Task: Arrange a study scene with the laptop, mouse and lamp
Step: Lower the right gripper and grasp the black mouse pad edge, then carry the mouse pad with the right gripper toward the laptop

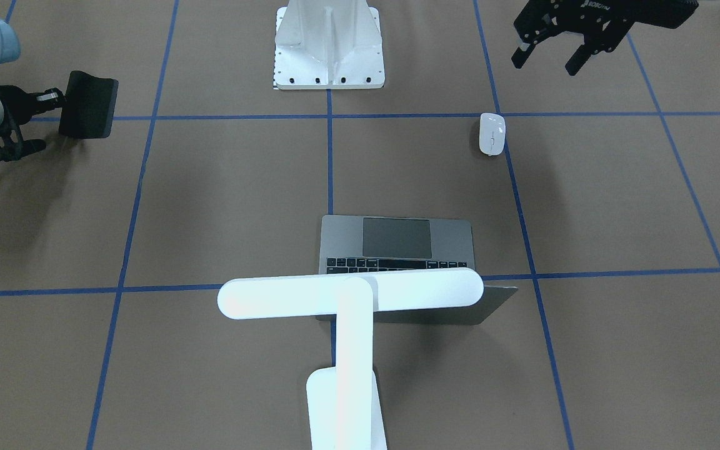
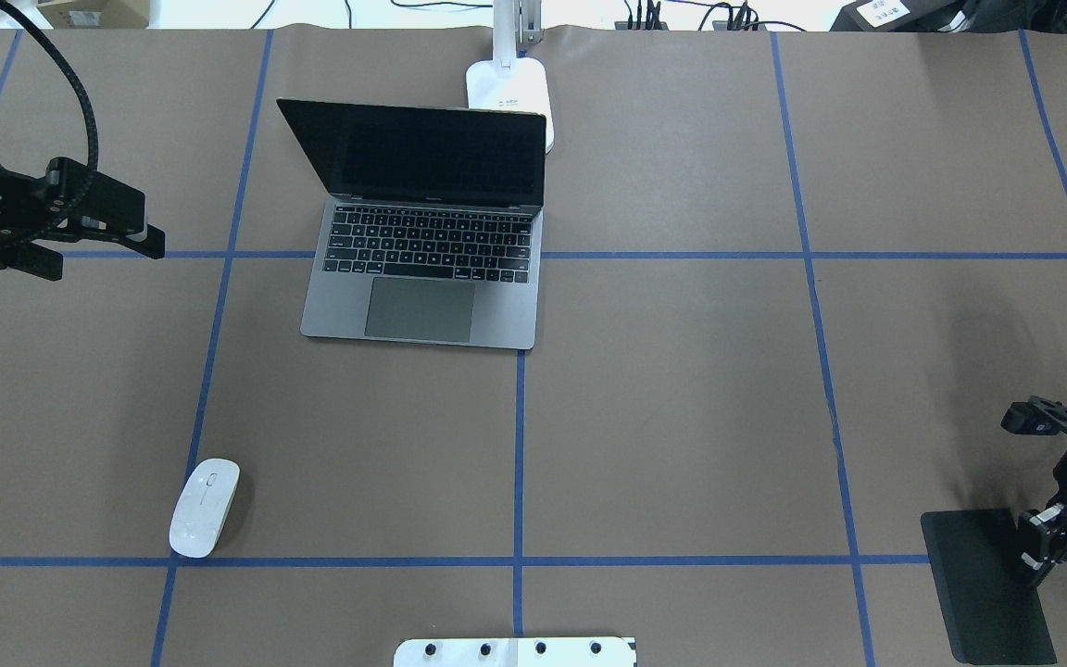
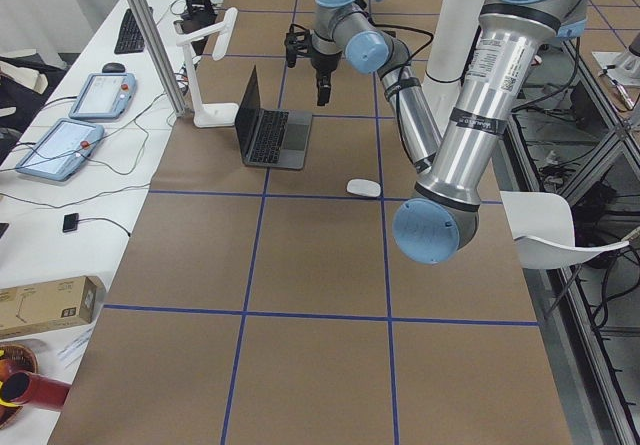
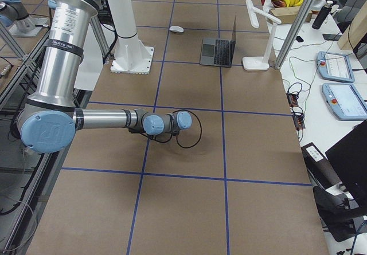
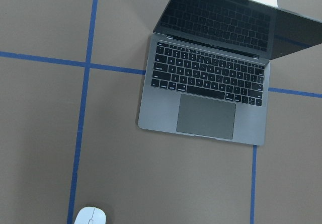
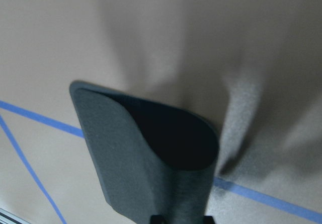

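Note:
The open grey laptop sits at the far middle of the table, screen up. Behind it stands the white T-shaped lamp, its base just past the lid. The white mouse lies near the left front on a blue tape line, also low in the left wrist view. My left gripper hovers open and empty above the table, to the left of the laptop and well back from the mouse. My right gripper is shut on one edge of a flat black pad, which curls in its hold.
A white bolted pedestal stands at the robot's edge of the table. Blue tape lines cross the brown surface. Tablets, cables and boxes lie on the white bench beyond the lamp.

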Controlling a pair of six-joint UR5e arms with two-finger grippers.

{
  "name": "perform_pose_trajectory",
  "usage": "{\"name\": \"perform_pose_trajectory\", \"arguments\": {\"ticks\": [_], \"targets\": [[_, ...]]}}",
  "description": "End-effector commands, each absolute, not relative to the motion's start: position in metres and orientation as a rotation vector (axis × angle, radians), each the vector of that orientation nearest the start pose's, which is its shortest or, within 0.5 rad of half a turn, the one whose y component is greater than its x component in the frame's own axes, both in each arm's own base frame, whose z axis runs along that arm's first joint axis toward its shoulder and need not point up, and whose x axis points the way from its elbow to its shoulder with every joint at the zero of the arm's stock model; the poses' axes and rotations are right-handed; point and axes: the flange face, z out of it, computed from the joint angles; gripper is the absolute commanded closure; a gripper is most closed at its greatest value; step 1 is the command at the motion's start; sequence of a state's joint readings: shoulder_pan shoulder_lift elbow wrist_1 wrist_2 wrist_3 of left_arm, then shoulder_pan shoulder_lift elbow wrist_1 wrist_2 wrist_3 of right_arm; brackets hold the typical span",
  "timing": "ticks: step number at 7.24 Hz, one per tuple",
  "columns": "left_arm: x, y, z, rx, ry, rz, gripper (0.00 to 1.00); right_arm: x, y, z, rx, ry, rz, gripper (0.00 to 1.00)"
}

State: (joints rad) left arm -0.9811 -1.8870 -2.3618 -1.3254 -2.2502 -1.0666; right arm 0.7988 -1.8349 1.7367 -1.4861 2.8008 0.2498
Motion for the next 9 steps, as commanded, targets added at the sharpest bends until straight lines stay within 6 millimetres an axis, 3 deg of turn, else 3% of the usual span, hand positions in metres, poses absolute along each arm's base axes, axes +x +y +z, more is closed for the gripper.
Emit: {"name": "perform_pose_trajectory", "arguments": {"ticks": [1,2,5,7,9], "targets": [[0.178,-0.395,0.187,0.088,1.049,-0.13,0.0,-0.238,-0.305,0.621,-0.603,-1.083,-0.424,1.0],[0.176,-0.394,0.186,0.086,1.058,-0.127,0.0,-0.231,-0.313,0.607,-0.577,-1.086,-0.394,1.0],[0.167,-0.388,0.187,0.093,1.072,-0.084,0.0,-0.212,-0.398,0.519,-0.391,-1.132,-0.239,1.0],[0.143,-0.395,0.199,0.144,1.057,-0.052,0.0,-0.222,-0.431,0.45,-0.293,-1.071,-0.118,1.0],[0.135,-0.395,0.217,0.162,1.028,-0.002,0.0,-0.246,-0.453,0.401,-0.244,-1.042,-0.05,1.0]]}}
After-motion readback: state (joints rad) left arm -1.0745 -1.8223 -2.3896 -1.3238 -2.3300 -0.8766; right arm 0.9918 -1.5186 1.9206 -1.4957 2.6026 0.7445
